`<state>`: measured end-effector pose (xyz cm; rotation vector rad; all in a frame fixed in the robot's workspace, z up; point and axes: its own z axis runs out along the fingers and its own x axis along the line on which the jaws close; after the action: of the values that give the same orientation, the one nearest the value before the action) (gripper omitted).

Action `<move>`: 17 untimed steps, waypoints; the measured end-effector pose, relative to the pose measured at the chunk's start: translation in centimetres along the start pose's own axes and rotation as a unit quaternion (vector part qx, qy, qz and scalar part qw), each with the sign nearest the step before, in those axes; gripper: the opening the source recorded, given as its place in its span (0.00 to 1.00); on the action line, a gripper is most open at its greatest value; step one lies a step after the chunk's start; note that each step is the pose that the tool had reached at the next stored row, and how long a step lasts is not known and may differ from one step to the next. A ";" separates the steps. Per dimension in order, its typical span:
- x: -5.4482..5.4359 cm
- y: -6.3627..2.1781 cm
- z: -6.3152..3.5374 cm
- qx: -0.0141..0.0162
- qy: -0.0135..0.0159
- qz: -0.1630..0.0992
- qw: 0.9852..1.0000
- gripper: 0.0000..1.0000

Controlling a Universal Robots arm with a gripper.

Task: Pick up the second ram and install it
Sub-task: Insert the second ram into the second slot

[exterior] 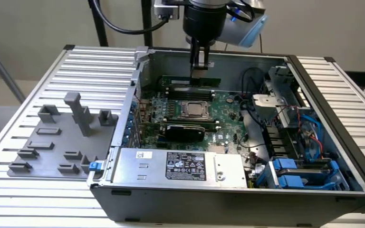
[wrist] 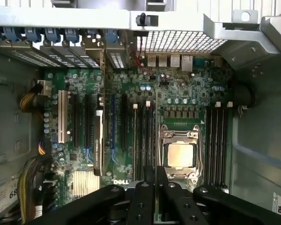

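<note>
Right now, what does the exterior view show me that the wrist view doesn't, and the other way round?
Exterior view: the gray fixture tray beside the case on the exterior view's left, the blue drive cage, and the second ram standing on edge under the gripper, in the air above the motherboard.
Wrist view: the rear ports, the vent grille and the DELL marking.
Both: the motherboard, the CPU and the gripper.
</note>
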<state>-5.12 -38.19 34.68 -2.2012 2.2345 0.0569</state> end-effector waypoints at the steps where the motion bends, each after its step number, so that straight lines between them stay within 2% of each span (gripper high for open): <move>1: 0.0 -0.20 0.19 0.000 0.000 0.001 1.000 0.00; 8: -0.2 -1.56 1.42 -0.001 0.000 0.009 1.000 0.00; 10: -0.2 -1.59 1.71 -0.001 -0.001 0.009 1.000 0.00; 17: -0.2 -1.60 1.70 -0.001 0.000 0.009 1.000 0.00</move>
<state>-3.55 -37.98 32.95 -2.1812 2.2549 0.0591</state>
